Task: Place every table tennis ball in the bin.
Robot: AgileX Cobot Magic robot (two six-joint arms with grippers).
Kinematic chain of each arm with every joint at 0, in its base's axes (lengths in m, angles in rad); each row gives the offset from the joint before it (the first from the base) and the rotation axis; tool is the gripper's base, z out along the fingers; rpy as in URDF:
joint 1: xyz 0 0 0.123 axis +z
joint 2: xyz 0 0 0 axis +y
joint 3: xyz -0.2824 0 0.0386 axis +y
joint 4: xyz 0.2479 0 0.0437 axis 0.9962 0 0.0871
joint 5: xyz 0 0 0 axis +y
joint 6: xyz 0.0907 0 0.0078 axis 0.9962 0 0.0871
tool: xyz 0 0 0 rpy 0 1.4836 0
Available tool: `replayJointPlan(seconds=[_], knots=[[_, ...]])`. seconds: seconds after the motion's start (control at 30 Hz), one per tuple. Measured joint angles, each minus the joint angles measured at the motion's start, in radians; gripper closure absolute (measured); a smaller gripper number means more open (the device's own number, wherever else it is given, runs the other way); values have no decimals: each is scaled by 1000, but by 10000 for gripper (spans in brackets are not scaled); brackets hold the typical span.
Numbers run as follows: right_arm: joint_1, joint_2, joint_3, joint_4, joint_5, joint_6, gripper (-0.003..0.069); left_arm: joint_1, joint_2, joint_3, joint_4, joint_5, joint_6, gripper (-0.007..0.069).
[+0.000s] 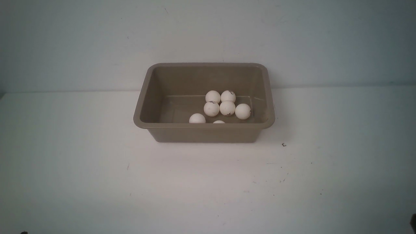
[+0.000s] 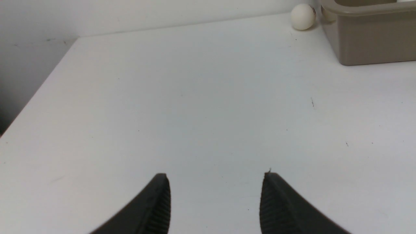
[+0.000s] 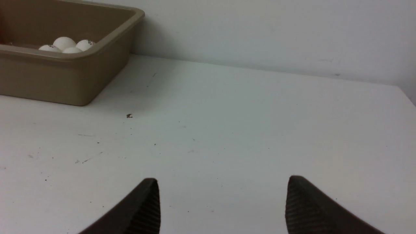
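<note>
Front view: taupe rectangular plastic bin [image 1: 204,131] on white table [image 1: 97,182], seven matte white table tennis balls [image 1: 227,108] inside. Only my left wrist view shows another white ball [image 2: 303,17] outside, beside the bin's wall. Left claw [image 2: 214,195] and right claw [image 3: 222,201] both parted, empty, over bare tabletop.

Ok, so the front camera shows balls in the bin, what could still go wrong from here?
1. The job may be called done too early: the left wrist view shows a table tennis ball outside on the table, which the front view does not show.
2. That ball sits close by the bin corner, so the open left gripper could knock it away or bump the bin.
</note>
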Motion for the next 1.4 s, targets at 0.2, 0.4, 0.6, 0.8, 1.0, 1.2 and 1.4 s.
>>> replayJointPlan(seconds=[0.2,0.4,0.6,0.8,1.0,1.2,1.4], knots=[[0,-6,0,-70,56,77,186,0,0,0,0,0,0,283],[0,-16,0,-107,63,85,186,0,0,0,0,0,0,283],[51,-16,-1,-122,66,90,186,0,0,0,0,0,0,283],[88,-16,-1,-137,66,90,186,0,0,0,0,0,0,283],[89,-27,-1,-150,67,101,186,0,0,0,0,0,0,283],[89,-86,-1,-178,70,149,186,0,0,0,0,0,0,283],[89,-100,-2,-185,74,232,186,0,0,0,0,0,0,283]])
